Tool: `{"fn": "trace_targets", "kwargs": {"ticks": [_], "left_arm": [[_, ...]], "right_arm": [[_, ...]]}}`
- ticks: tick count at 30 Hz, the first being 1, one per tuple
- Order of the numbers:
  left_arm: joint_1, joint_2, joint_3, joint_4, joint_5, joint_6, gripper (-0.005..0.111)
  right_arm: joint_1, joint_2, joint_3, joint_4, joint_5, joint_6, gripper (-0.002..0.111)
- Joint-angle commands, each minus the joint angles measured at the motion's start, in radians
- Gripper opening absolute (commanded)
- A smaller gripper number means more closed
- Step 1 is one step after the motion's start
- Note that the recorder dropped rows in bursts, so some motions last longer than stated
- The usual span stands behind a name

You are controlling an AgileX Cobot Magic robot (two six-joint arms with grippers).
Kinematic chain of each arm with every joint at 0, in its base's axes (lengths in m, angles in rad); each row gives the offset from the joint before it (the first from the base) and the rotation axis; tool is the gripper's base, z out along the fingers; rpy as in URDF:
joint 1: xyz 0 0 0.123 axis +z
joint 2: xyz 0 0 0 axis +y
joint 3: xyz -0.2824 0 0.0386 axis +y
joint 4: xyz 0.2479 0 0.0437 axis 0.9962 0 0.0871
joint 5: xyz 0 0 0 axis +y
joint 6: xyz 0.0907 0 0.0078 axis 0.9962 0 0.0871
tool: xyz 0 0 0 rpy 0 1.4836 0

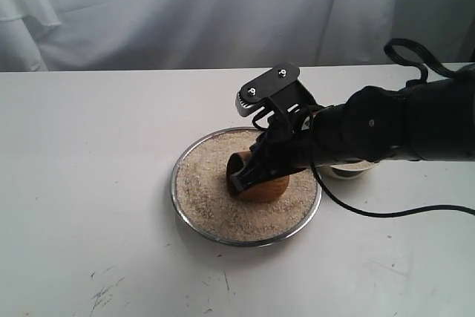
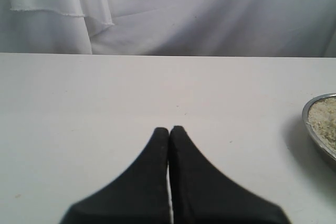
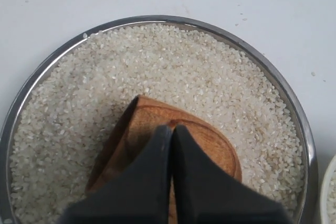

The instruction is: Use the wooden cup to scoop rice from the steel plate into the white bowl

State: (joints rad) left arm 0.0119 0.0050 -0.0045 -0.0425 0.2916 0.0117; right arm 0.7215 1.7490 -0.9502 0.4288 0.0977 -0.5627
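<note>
The exterior view shows one black arm (image 1: pixel 401 120) reaching in from the right over a white table (image 1: pixel 89 183), with one black cable (image 1: pixel 386 213) trailing across the surface and a pale curtain (image 1: pixel 185 5) hanging behind. One steel plate (image 1: pixel 178 183) sits near the middle of the table, filled with rice (image 1: pixel 204 183). One wooden cup (image 1: pixel 269 187) lies tipped in the rice with its dark mouth turned toward the left, and the right gripper (image 1: pixel 239 181) is closed in front of it. One white bowl (image 1: pixel 349 172) shows only as a sliver under the arm, just beside the plate's right edge. In the left wrist view, the left gripper (image 2: pixel 169 129) has its two fingers pressed together with nothing between them, over bare table (image 2: pixel 79 103); one curved piece of the steel plate (image 2: pixel 314 129) with a little rice (image 2: pixel 325 121) shows at the edge. The right wrist view has the one steel plate (image 3: pixel 42 72) nearly whole, rice (image 3: pixel 173 61) spread across it, and the one wooden cup (image 3: pixel 210 140) bedded in the grains. The right gripper (image 3: pixel 172 128) has its two fingers drawn together, holding nothing, with wood showing in the seam between them. One arc of the white bowl (image 3: pixel 328 187) appears beside the plate; I cannot tell what it holds.
</note>
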Motion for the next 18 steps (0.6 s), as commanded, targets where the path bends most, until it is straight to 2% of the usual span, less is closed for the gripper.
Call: {"fn": "trace_targets", "kwargs": {"ticks": [1, 7, 18], "left_arm": [[-0.002, -0.005, 0.005, -0.001, -0.006, -0.003, 0.0], [-0.002, -0.005, 0.005, -0.001, -0.006, -0.003, 0.0], [-0.002, -0.005, 0.005, -0.001, -0.006, -0.003, 0.0]], "right_arm": [[0.005, -0.05, -0.003, 0.005, 0.06, -0.011, 0.0], [0.005, -0.032, -0.003, 0.007, 0.108, -0.009, 0.0], [0.014, 0.036, -0.003, 0.035, 0.04, -0.015, 0.0]]}}
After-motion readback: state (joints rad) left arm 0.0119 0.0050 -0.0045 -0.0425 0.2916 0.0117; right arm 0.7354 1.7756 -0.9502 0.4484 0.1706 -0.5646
